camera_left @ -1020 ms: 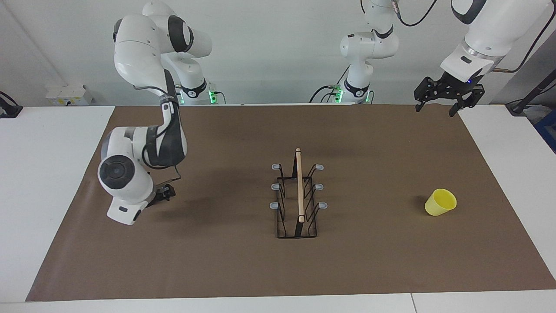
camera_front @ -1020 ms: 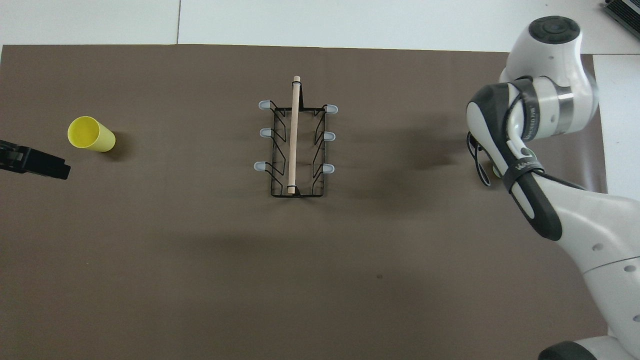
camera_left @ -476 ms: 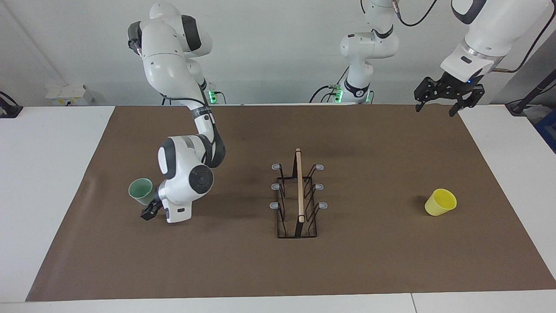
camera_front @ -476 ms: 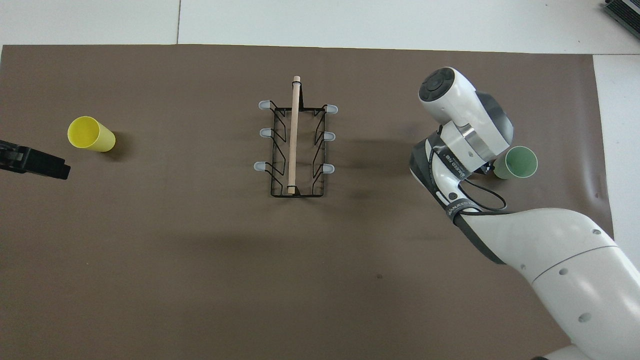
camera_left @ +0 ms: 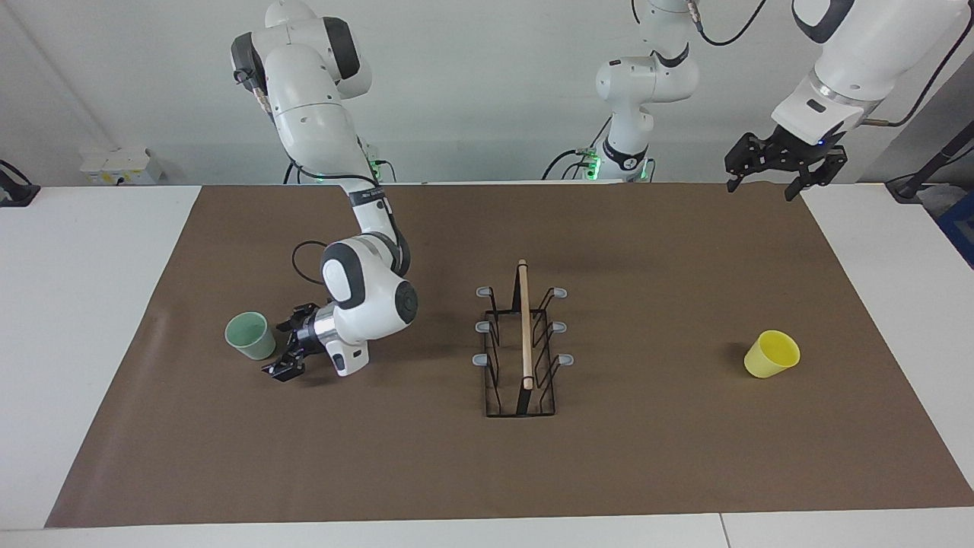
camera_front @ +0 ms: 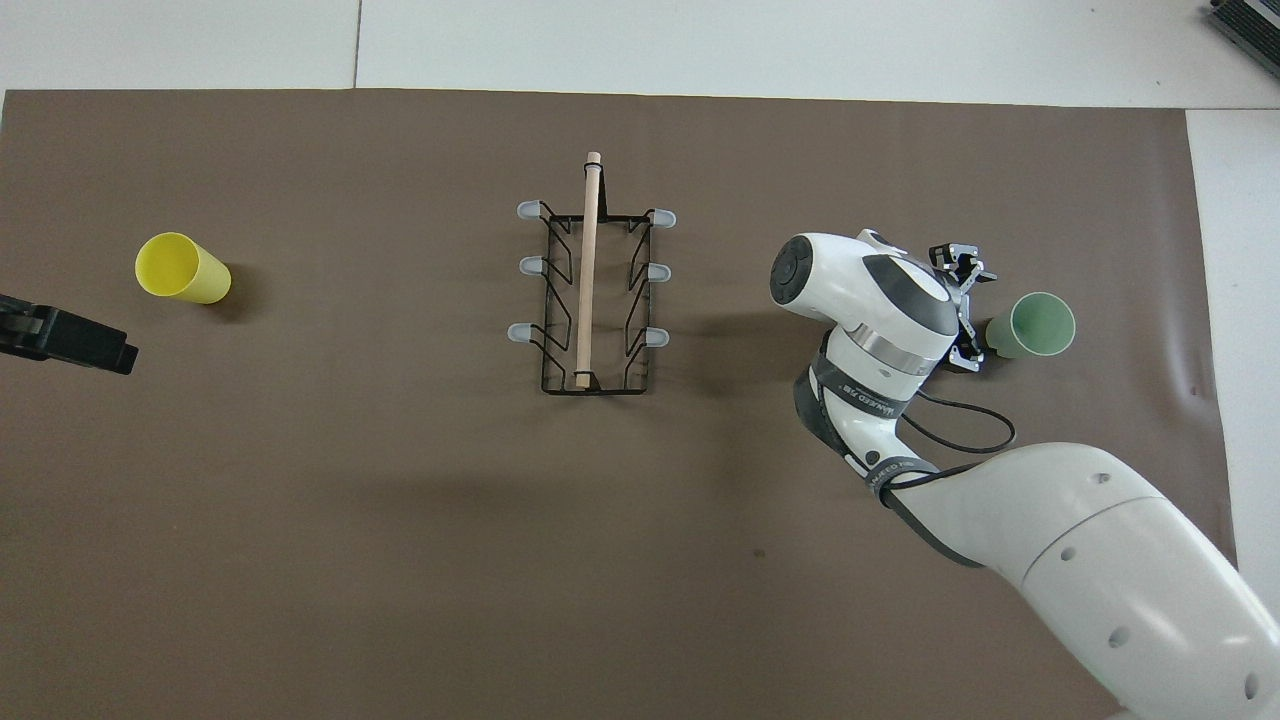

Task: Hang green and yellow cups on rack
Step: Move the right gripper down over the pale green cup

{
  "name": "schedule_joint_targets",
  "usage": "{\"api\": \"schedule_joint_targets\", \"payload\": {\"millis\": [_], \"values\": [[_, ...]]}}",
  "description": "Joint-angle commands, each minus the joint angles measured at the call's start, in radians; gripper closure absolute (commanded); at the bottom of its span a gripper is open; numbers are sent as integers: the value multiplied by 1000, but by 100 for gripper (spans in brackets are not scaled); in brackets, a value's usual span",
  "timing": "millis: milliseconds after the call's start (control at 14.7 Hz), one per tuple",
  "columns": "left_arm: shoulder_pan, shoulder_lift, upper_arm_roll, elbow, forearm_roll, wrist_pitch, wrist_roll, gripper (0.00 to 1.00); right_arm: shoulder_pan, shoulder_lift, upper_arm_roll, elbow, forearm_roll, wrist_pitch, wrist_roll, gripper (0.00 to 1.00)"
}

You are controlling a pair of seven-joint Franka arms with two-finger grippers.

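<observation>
The green cup [camera_left: 250, 336] stands upright, mouth up, on the brown mat [camera_left: 426, 472] toward the right arm's end of the tabletop [camera_left: 91, 304]. The right gripper [camera_left: 288, 344] sits low over the mat just beside the cup, on the side toward the rack, turned sideways with its fingers pointing at the cup. The fingers are spread wide and hold nothing; in the overhead view the gripper [camera_front: 968, 310] shows one finger on each side of the cup's [camera_front: 1034, 326] base line, and I cannot tell whether either touches it. The bulky white wrist of the right arm [camera_left: 365, 301] lies between the cup and the rack.

The rack [camera_left: 522, 346] stands in the middle of the mat, its wooden rod [camera_left: 524, 323] running lengthwise along the top, three grey-tipped prongs on each side. All six prongs are bare.

The yellow cup [camera_left: 771, 355] stands upright toward the left arm's end, well apart from the rack, its mouth facing up. The left gripper [camera_left: 770, 171] hangs high over the left arm's end of the mat, fingers spread, empty, the arm waiting. In the overhead view only its dark tip [camera_front: 65, 338] shows at the edge, near the yellow cup [camera_front: 181, 268].

A black cable [camera_left: 304, 259] loops from the right arm's wrist, clear of the cup.
</observation>
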Motion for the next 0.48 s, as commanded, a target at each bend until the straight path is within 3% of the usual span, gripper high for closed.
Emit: {"api": "schedule_joint_targets", "payload": {"millis": [0, 204, 408], "values": [[1, -39, 0, -47, 13, -8, 13, 0, 10, -35, 2, -94, -86, 23, -22, 0], [38, -59, 2, -112, 10, 95, 20, 0, 4, -42, 2, -125, -126, 20, -19, 0], [84, -12, 3, -105, -12, 138, 18, 0, -10, -44, 2, -132, -175, 20, -19, 0]]}}
